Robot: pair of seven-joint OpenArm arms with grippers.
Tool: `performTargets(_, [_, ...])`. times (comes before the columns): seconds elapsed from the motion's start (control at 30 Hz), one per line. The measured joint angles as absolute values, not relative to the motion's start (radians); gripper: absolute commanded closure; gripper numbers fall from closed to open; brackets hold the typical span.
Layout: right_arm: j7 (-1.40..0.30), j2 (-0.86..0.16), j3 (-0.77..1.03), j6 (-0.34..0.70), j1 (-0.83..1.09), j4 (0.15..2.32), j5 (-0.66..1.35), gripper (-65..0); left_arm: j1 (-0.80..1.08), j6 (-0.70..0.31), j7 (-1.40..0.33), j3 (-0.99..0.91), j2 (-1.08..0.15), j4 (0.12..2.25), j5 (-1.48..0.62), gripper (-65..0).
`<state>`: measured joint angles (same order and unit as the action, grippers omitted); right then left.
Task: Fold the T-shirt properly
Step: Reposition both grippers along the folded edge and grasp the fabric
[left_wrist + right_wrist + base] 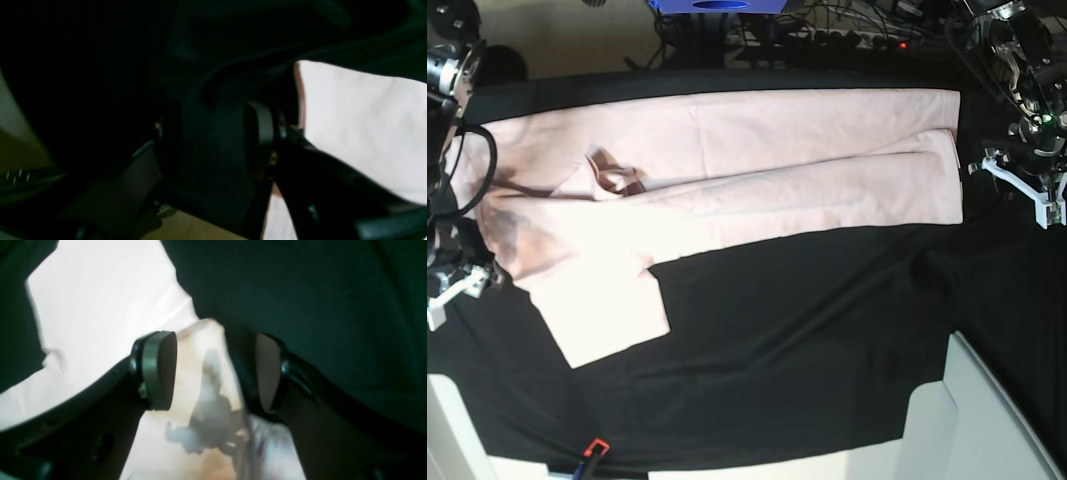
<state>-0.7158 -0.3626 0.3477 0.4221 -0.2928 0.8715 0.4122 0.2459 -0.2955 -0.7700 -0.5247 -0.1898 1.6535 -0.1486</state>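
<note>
The pale pink T-shirt point(727, 170) lies spread across the black table cloth point(807, 340), plain side up, with its long edge folded over and one sleeve point(607, 310) sticking out toward the front left. My left gripper point(1035, 192) hovers just off the shirt's right end. In the left wrist view the left gripper point(206, 146) is open over dark cloth, and the shirt point(360, 133) lies beside its right finger. My right gripper point(452, 288) is at the shirt's left end. It point(217, 370) stands open above the shirt's edge point(100, 306), where the arm's shadow falls.
Cables and a blue object point(717, 5) sit behind the table. White surfaces point(987, 420) show at the front right and front left corners. A small red-tipped tool point(593, 448) lies near the front edge. The cloth's front half is bare black except for the sleeve at the left.
</note>
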Motion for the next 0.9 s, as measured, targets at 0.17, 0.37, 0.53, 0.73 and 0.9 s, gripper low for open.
performTargets(0.17, [-0.618,-0.395,0.254,0.422,-0.382,0.633,0.415,-35.8,0.245,-0.294,-0.770,-0.526,-0.196,1.637,-0.146,-30.4])
performTargets(0.37, [-0.571,-0.393,0.228,0.419,-0.397,0.545,0.416,-35.7,0.241,-0.295,-0.770,-0.526,-0.194,1.633,-0.146,-30.4])
performTargets(0.53, [-0.569,-0.387,0.228,0.422,-0.399,0.545,0.416,-35.3,0.241,-0.295,-0.770,-0.526,-0.194,1.633,-0.147,-30.4])
performTargets(0.73, [-0.569,-0.387,0.228,0.421,-0.399,0.545,0.416,-22.3,0.241,-0.295,-0.770,-0.526,-0.194,1.633,-0.146,-30.4])
performTargets(0.9, [-0.569,-0.368,0.228,0.420,-0.399,0.545,0.416,0.0,0.226,-0.295,-0.772,-0.526,-0.191,1.604,-0.146,-30.4])
